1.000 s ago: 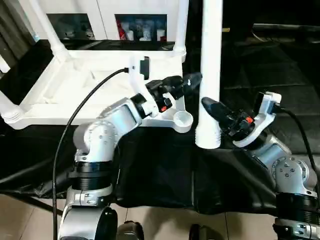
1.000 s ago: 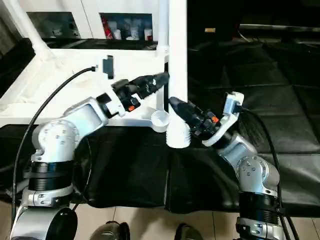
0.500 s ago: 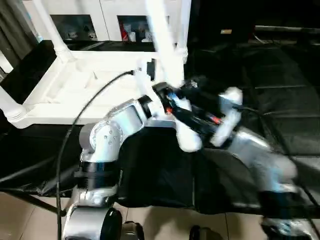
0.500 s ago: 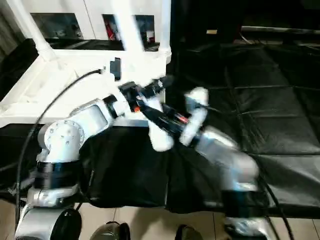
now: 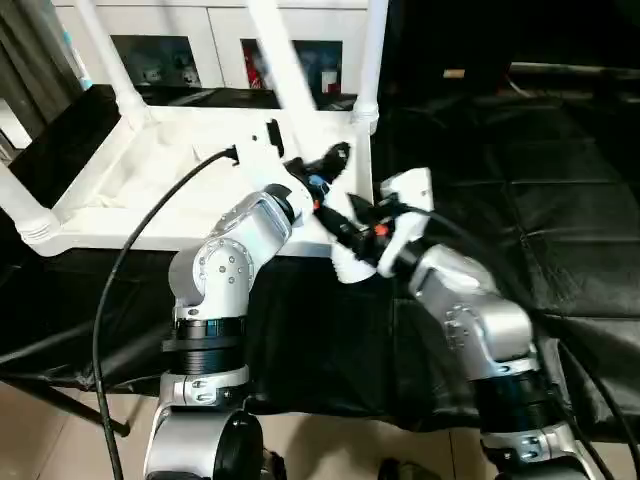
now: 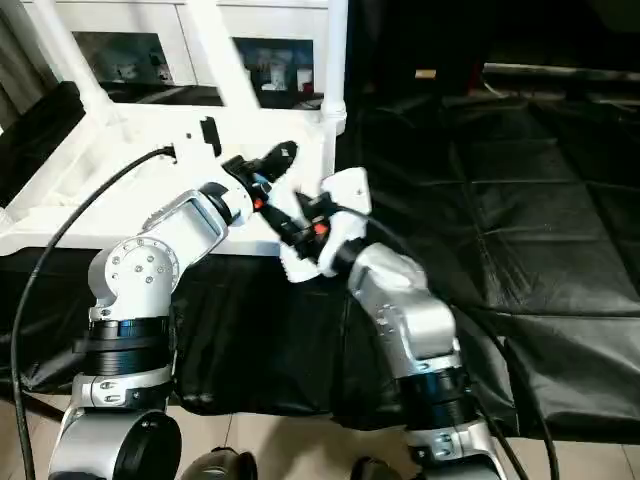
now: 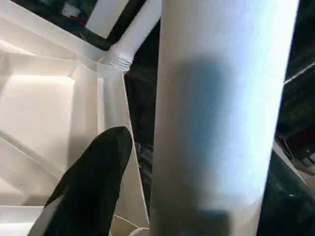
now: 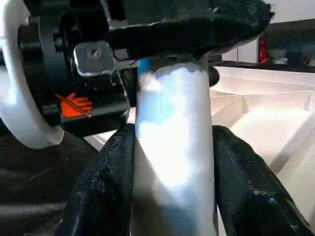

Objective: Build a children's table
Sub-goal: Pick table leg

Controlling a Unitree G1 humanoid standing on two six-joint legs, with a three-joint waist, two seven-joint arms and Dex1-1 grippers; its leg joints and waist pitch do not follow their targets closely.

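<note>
Table top [image 5: 150, 185] lies upside down on black mat [image 5: 560, 200], ribbed underside up, at the scene's left. Fitted legs stand up from its corners: one at near-left corner [image 5: 20, 215], one at far-left [image 5: 100, 50], one at far-right [image 5: 368, 60]. White cabinet [image 5: 200, 40] behind it.

L gripper [image 5: 335, 160] at top's near-right corner, fingers spread either side of loose leg [image 5: 285, 70]; L wrist view: one finger [image 7: 93, 182] just beside the tube, not clamped, contact can't tell.

Loose leg tilted, upper end leaning left-back, lower ribbed end [image 5: 345, 268] at near-right corner, just past top's edge.

R gripper [image 8: 172, 182] closed on loose leg near its lower end, fingers pressing both sides of tube. R forearm [image 5: 460, 300] to the right over mat.
</note>
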